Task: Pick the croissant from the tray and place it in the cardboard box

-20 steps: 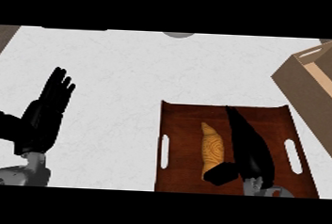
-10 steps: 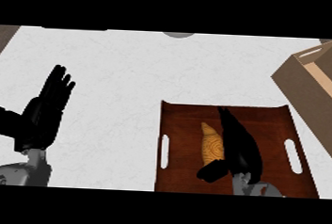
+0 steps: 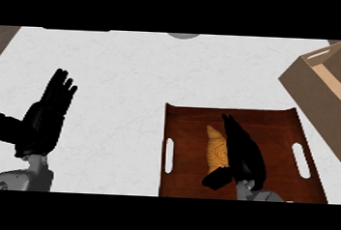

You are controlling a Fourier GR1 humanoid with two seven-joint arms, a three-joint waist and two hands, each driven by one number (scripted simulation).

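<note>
— Looking for the croissant (image 3: 215,152). Lying where?
— Lying flat inside the brown tray (image 3: 190,134), roughly midway between the two slot handles, on the near-right part of the white worktop (image 3: 132,76).

— Running which way along its length?
— Running near to far, almost parallel to the tray's slotted sides. Pointing the narrow tip toward the far side, leaning a touch left. Showing the broader, ridged part toward the near side.

— Touching the right hand (image 3: 243,156)?
— Hard telling. Lying just right of the croissant, along the same near-far line, and covering part of its right edge. Holding the fingers (image 3: 233,136) straight and together, stretching toward the far side, not curling round anything. Sticking the thumb (image 3: 215,179) out leftward, crossing the croissant's near end. Gripping nothing, going by that.

— Seeing the left hand (image 3: 43,118) anywhere?
— Resting at the left above bare worktop, well apart from the tray, with fingers straight and pointing far, grasping nothing.

— Spotting the cardboard box (image 3: 313,101)?
— Standing at the far right, just beyond the tray's far-right corner, partly cut off by the right edge.
</note>
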